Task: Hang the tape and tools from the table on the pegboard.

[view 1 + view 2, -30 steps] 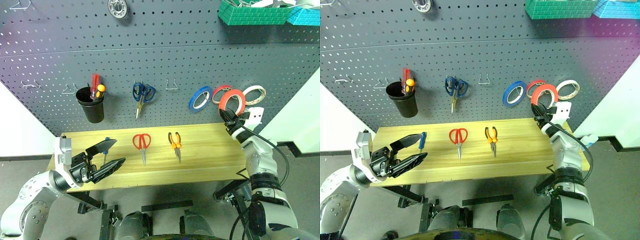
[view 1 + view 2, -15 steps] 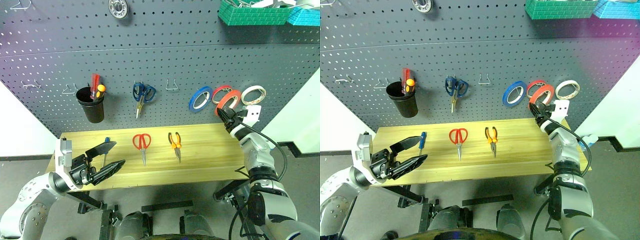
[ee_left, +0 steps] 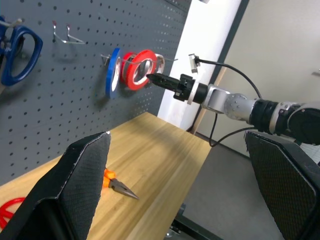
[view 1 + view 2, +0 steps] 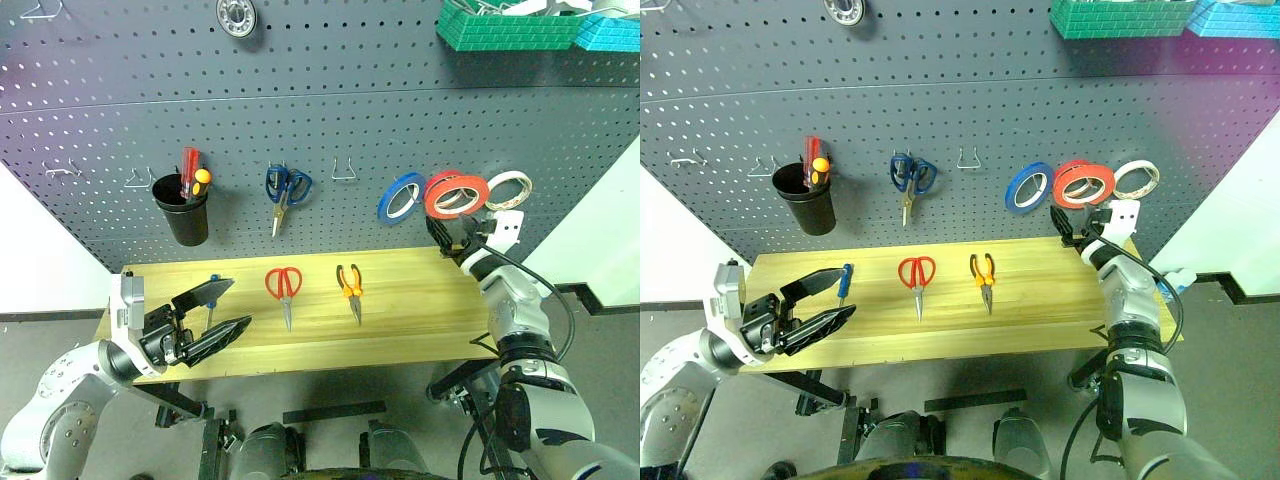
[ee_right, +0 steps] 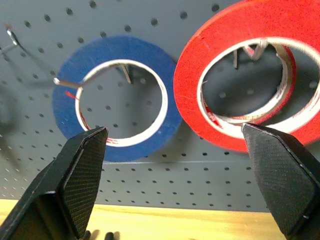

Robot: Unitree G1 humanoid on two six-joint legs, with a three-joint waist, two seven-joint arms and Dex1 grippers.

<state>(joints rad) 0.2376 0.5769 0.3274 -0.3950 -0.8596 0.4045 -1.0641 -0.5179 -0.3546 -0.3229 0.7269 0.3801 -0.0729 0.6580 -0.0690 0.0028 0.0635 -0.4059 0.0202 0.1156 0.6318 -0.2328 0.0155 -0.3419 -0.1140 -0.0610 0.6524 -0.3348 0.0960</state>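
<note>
**Red tape on its hook, R gripper open just below**

No readable writing or labels anywhere.

Nearest: left gripper (image 4: pixel 210 315), jaws wide, empty, hovering over the near-left edge of the table (image 4: pixel 420 330). Small blue-handled screwdriver (image 4: pixel 211 298) lies just behind it, long axis near-to-far, handle toward the board. Mid-table: red-handled scissors (image 4: pixel 284 290) and orange-handled pliers (image 4: pixel 349 287), side by side but apart, handles toward the board, tips toward the near edge.

Far right: right gripper (image 4: pixel 447 232), fingers spread wide, holding nothing, just below the tape (image 4: pixel 457 195). Tape hangs on a pegboard (image 4: pixel 300 110) hook, ring face tilted out from the board, between blue roll (image 4: pixel 401 196) and whitish roll (image 4: pixel 509 189); it overlaps another red roll behind it.
</note>
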